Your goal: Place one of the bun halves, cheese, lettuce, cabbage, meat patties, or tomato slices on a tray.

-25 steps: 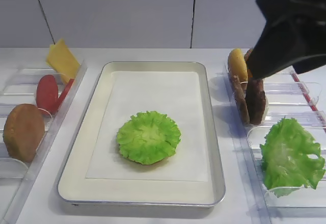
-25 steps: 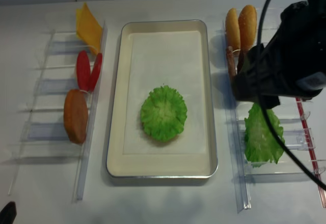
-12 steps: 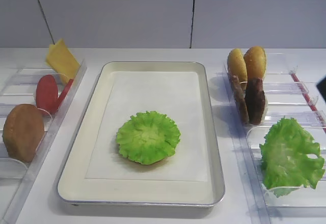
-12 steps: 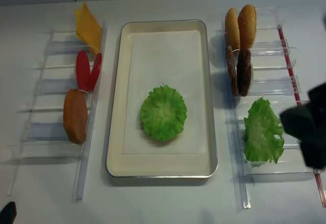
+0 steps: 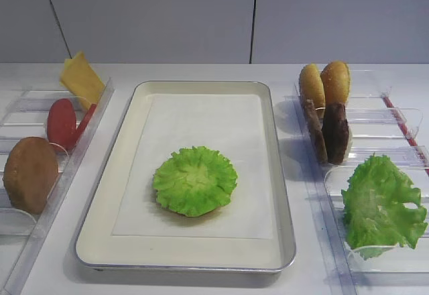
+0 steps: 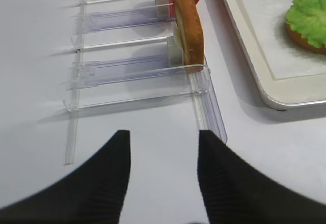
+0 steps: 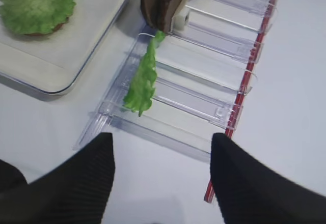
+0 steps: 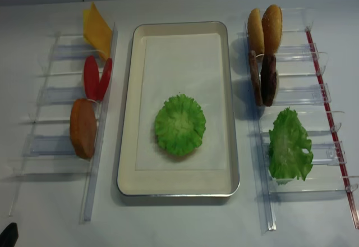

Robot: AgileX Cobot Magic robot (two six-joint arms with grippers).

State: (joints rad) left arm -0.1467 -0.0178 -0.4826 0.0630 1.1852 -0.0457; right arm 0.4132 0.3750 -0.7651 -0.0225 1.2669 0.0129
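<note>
Silver tray (image 5: 285,194) rim, lettuce (image 5: 195,180) lying toward its near end, right hand (image 7: 162,178) and left hand (image 6: 162,170) both released

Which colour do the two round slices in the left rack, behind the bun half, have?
Red. The tomato slices show best in the realsense exterior high view.

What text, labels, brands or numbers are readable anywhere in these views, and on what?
None: no readable text in any view.
The tray and its paper liner are blank.
The clear plastic bins carry no labels, only a plain red strip along the right one.
The lettuce, bun halves, cheese and table bear no marks.
</note>
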